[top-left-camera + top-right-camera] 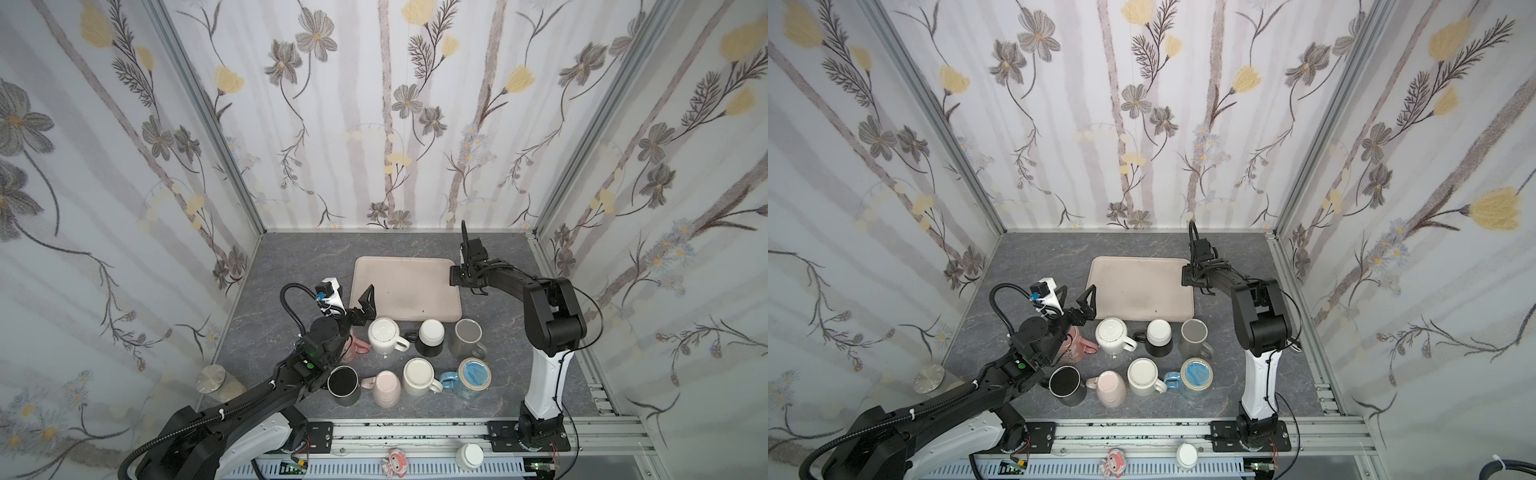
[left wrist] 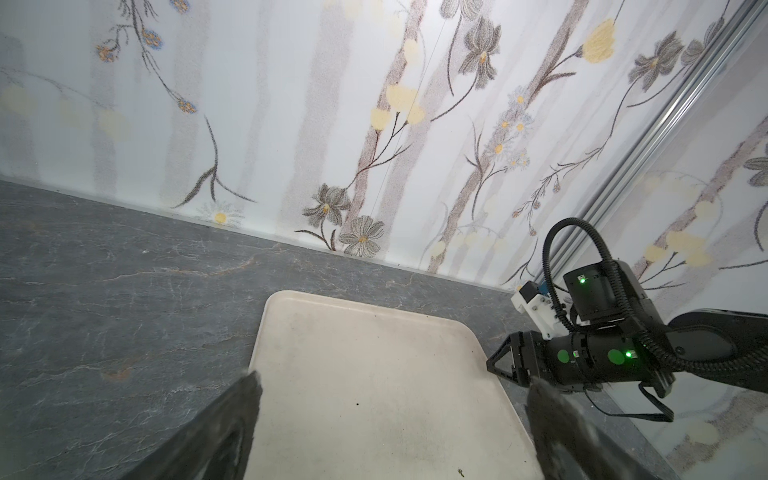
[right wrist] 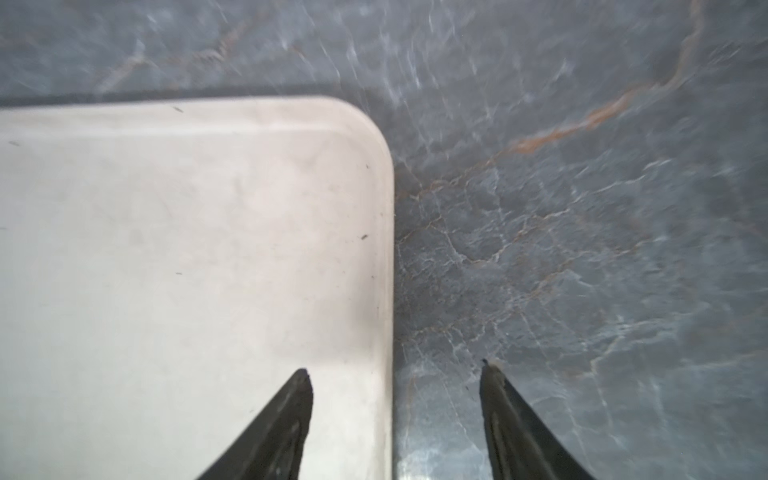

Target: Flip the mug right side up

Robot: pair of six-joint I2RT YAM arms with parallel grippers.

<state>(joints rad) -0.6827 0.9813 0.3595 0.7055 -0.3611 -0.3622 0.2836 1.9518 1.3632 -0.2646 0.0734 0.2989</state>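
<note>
Several mugs stand in two rows at the front of the grey table, seen in both top views. A white ribbed mug [image 1: 384, 336], a black-and-white mug [image 1: 431, 337], a cream mug [image 1: 417, 376], a pink mug [image 1: 386, 386] and a blue mug [image 1: 473, 376] show their bases. A grey mug [image 1: 467, 338] and a black mug [image 1: 343, 384] stand mouth up. My left gripper [image 1: 353, 301] [image 2: 395, 382] is open and empty at the near left corner of the tray [image 1: 405, 286]. My right gripper [image 1: 456, 279] [image 3: 395, 370] is open and empty, astride the tray's right edge [image 3: 384, 249].
A reddish mug [image 1: 1077, 343] lies partly hidden under my left arm. A jar with a metal lid [image 1: 214, 380] stands at the table's left edge. A small toy [image 1: 395, 459] and a white cup [image 1: 469, 455] sit on the front rail. Flowered walls close in three sides.
</note>
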